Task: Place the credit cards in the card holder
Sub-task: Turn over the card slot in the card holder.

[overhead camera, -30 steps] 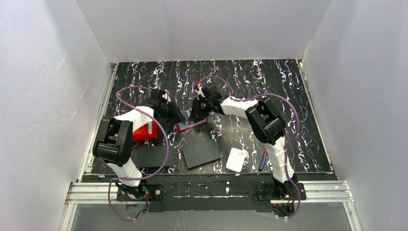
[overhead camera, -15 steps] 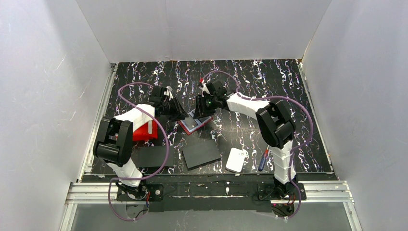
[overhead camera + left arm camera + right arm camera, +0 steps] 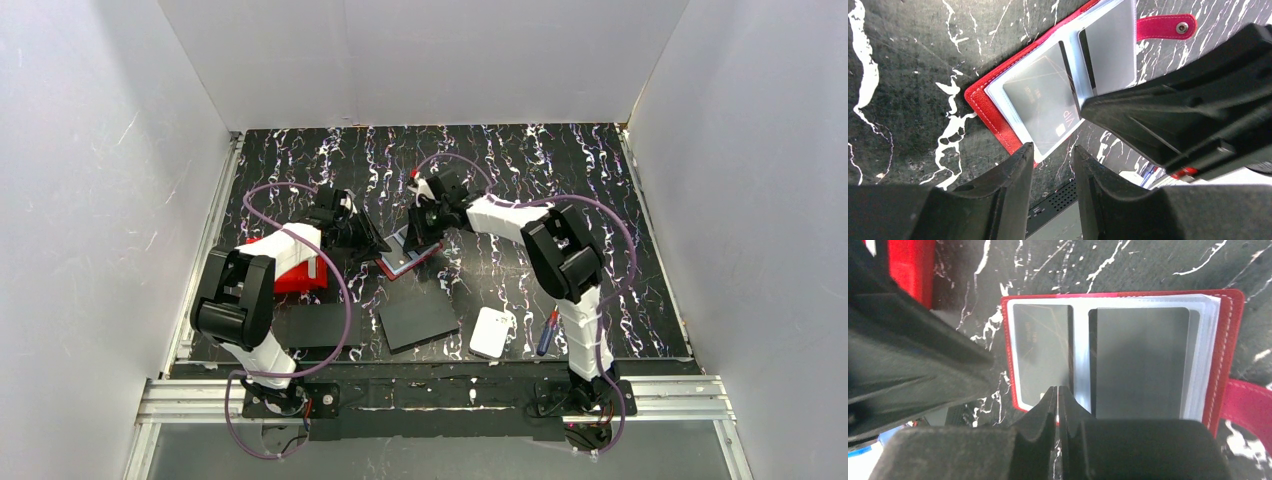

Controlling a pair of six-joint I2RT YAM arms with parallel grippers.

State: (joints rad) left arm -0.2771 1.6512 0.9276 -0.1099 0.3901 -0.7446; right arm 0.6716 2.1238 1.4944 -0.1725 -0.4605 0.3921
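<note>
— Where do we see the card holder (image 3: 405, 260)?
— It lies open on the dark table (image 3: 500, 160), near the red bin (image 3: 290, 272). Two credit cards (image 3: 1043, 352) sit in its clear pockets.
— And our claws?
— Our left gripper (image 3: 1053, 150) is between bin and holder, fingers a little apart, holding nothing. Our right gripper (image 3: 1058, 390), past the holder from the bin, is pinched closed, empty.

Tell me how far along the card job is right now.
Done: two credit cards sit in the facing clear sleeves of the open card holder. In hand: the right gripper is shut at the sleeves' edge; the left gripper hovers open beside it, empty. Left: I can't see any loose card; the snap strap is undone, so closing may remain.
</note>
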